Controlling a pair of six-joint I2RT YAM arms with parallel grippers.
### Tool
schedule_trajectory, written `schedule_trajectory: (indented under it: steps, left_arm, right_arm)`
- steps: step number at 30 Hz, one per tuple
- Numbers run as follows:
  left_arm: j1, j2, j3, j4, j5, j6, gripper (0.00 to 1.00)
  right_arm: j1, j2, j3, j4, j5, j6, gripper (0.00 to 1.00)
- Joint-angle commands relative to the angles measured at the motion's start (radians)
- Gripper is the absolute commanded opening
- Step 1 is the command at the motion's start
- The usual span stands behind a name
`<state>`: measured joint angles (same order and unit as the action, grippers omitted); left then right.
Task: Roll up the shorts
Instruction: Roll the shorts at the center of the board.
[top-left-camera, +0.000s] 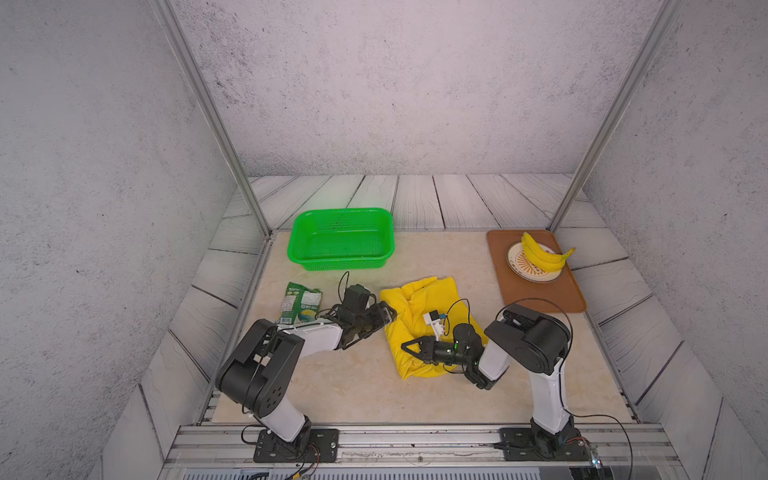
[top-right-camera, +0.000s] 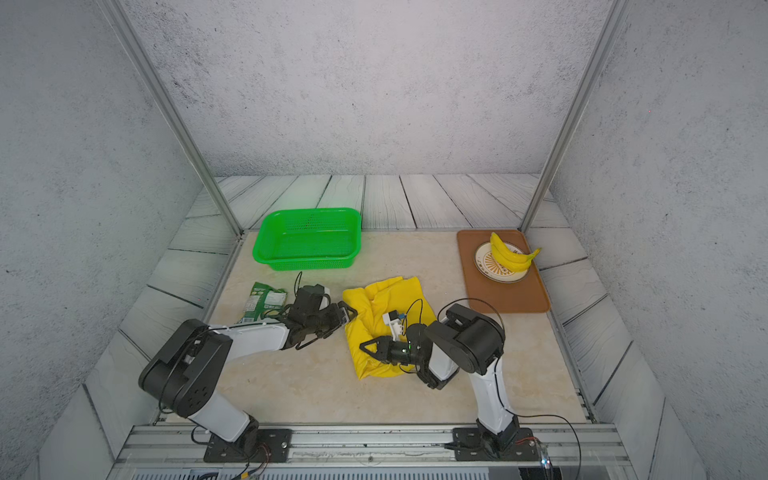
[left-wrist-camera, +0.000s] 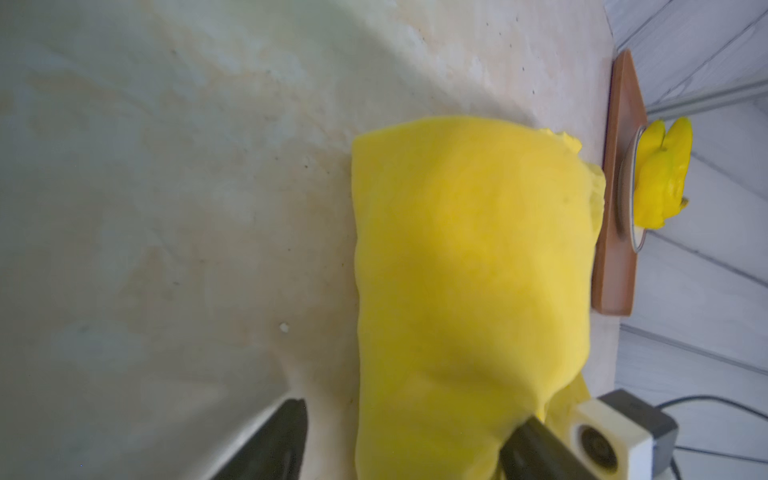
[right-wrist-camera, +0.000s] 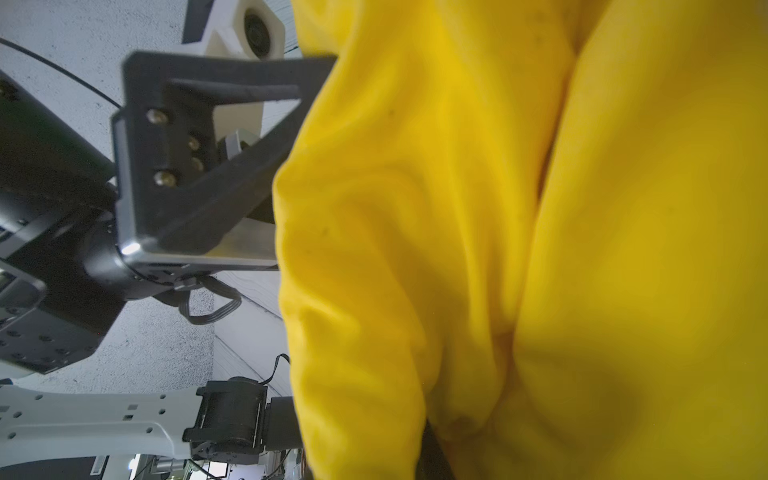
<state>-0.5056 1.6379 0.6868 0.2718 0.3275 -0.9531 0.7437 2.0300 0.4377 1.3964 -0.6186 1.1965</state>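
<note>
Top view: soft yellow shorts (top-left-camera: 419, 303), bunched, creased.

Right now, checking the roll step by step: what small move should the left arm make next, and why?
Probably close the left gripper on the shorts. Its jaws stand open with the cloth's edge between them, while the right gripper rests on the near part, its grip hidden by fabric. A pinch there would let both arms turn the cloth.
</note>
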Motion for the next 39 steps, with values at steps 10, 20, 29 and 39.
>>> schedule_trajectory:
  steps: [10,20,29,39]
  left_arm:
    - [-0.009,0.070,0.042,-0.020,-0.022,-0.008,0.00]
    - [-0.011,-0.040,-0.050,-0.059,-0.121,-0.048,0.00]
    - [-0.017,-0.053,-0.059,-0.059,-0.122,-0.072,0.00]
    - [-0.017,-0.060,-0.076,-0.044,-0.110,-0.092,0.00]
  right_arm:
    - [0.001,-0.331,0.098,-1.074,0.118,-0.354,0.57]
    - [0.124,-0.597,0.415,-1.952,0.667,-0.621,0.73]
    - [0.368,-0.470,0.685,-2.090,0.920,-0.687,0.83]
    - [0.460,-0.184,0.924,-2.128,1.056,-0.741,0.86]
